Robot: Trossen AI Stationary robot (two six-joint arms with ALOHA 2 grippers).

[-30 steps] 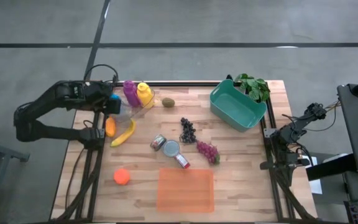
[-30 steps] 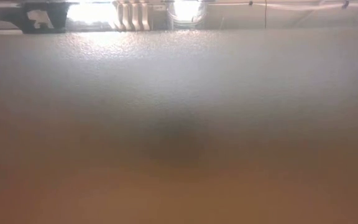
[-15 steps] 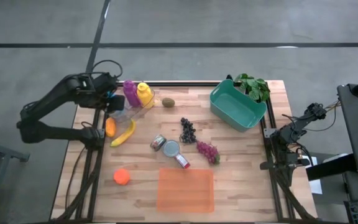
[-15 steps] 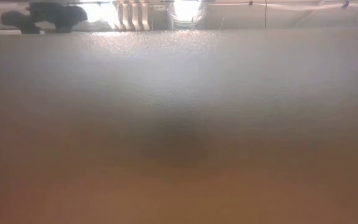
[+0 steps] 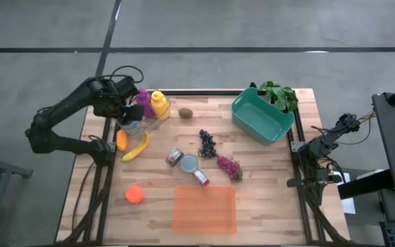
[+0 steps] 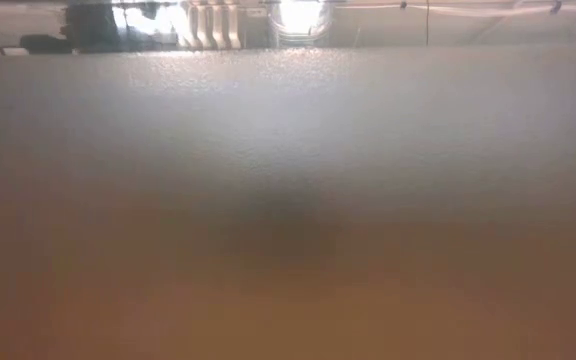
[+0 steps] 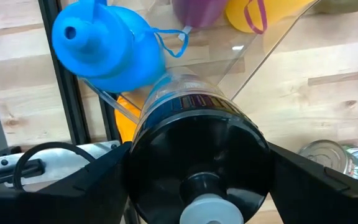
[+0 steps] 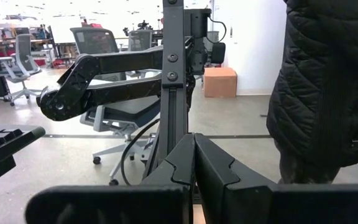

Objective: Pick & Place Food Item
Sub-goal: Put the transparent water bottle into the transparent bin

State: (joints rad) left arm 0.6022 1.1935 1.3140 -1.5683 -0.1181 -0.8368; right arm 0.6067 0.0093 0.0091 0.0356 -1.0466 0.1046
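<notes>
1. Clear bottle [image 7: 191, 112] with a black cap [image 7: 197, 168] sits at the table's far left corner, end-on in the left wrist view; contents can't be made out. In the high view it is a faint clear shape [image 5: 132, 125], partly under the arm.
2. Left gripper [image 7: 197, 180] straddles the cap with jaws wide, and the fingers [image 7: 104, 180] look pressed to its sides, gripping it. In the high view the left gripper [image 5: 124, 104] is over that corner.
3. Blue bottle [image 7: 104, 50] is just beside the clear one and seems to touch it. It is hidden under the arm from above.
4. Purple bottle [image 5: 144, 101] and yellow bottle [image 5: 160, 103] are next along the far edge, tops cut off in the wrist view.
5. Banana [image 5: 137, 147] and an orange item [image 5: 121, 139] lie just nearer; a kiwi [image 5: 185, 112] lies right of the bottles.
6. Mid-table: dark grapes [image 5: 206, 143], red grapes [image 5: 229, 166] and three cans [image 5: 189, 163], with labels too small to read.
7. Orange ball [image 5: 134, 194] and orange mat [image 5: 204, 209] are near the front edge.
8. Teal bin [image 5: 261, 116] is at the far right, with a plant [image 5: 280, 94] behind it.
9. Right gripper [image 8: 194, 163] is parked over the table's right edge, jaws closed, holding nothing.
10. A person's dark quilted jacket [image 8: 328, 81] is cut off at the edge of the right wrist view.
11. The low view is blocked by a blurred surface, with only a strip of room above it.
</notes>
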